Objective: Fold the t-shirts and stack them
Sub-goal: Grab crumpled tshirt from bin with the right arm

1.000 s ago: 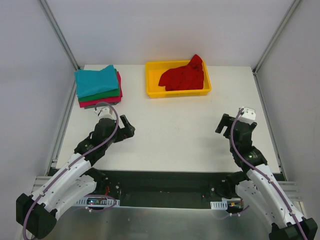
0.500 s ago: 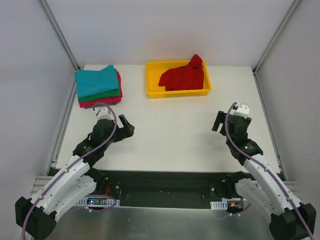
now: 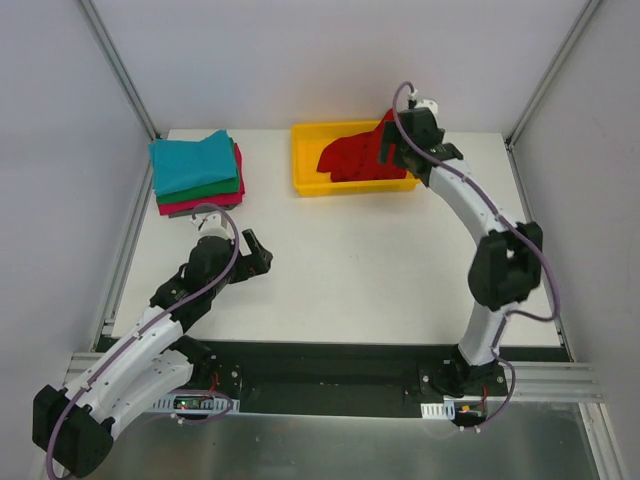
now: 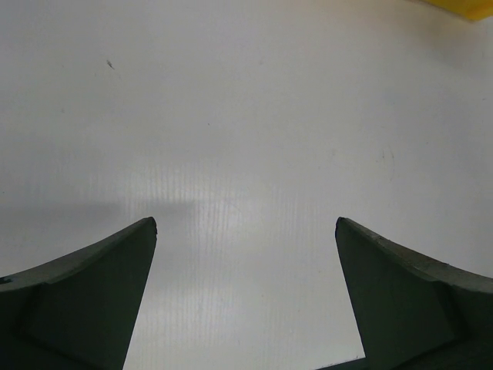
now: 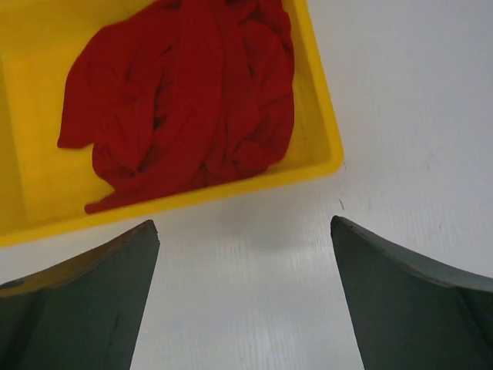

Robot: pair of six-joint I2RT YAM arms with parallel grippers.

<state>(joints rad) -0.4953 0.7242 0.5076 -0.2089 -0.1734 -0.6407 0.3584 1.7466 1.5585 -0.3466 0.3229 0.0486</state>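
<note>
Hovering empty with jaws spread, the right gripper (image 5: 243,225) is facing the red t-shirt (image 5: 192,100) bunched just ahead, apparently lengthways, in the yellow tray (image 5: 317,158); the left gripper (image 4: 246,223), likewise spread, is sitting farther off.

You are looking down on a white table (image 3: 350,270) closed in by plain pale grey walls (image 3: 330,60) at 9, 12 and 3 o'clock. Metal posts (image 3: 120,70) slant up from its far corners at 11 and 1 o'clock. The light is soft and even. A grey metal sheet (image 3: 330,450) lies at 6 o'clock.
</note>
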